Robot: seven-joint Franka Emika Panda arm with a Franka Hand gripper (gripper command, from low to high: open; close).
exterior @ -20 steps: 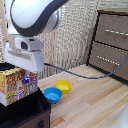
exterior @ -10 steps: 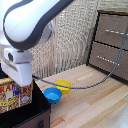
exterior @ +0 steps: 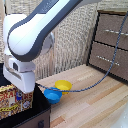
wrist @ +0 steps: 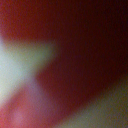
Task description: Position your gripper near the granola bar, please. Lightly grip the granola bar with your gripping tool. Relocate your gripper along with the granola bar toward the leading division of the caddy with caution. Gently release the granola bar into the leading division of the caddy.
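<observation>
The granola bar (exterior: 14, 102), a red, yellow and orange packet, stands upright at the exterior view's lower left. Its lower edge is at the rim of the black caddy (exterior: 37, 116). My gripper (exterior: 21, 91) sits directly above the packet, its white head pressed close over the top edge, and it looks shut on the bar. The fingers are mostly hidden between head and packet. The caddy's dividers are not visible, so I cannot tell which division lies beneath. The wrist view is filled by a blurred red surface with a white patch, the granola bar (wrist: 75, 55) very close to the lens.
A blue bowl (exterior: 52, 95) and a yellow bowl (exterior: 64, 86) sit on the wooden table just to the exterior view's right of the caddy. A wooden drawer cabinet (exterior: 111, 42) stands at the back right. A grey cable (exterior: 107, 75) trails across the table.
The arm has come down and toward the viewer with the granola bar, so the packet now sits lower against the caddy. The bowls have not moved.
</observation>
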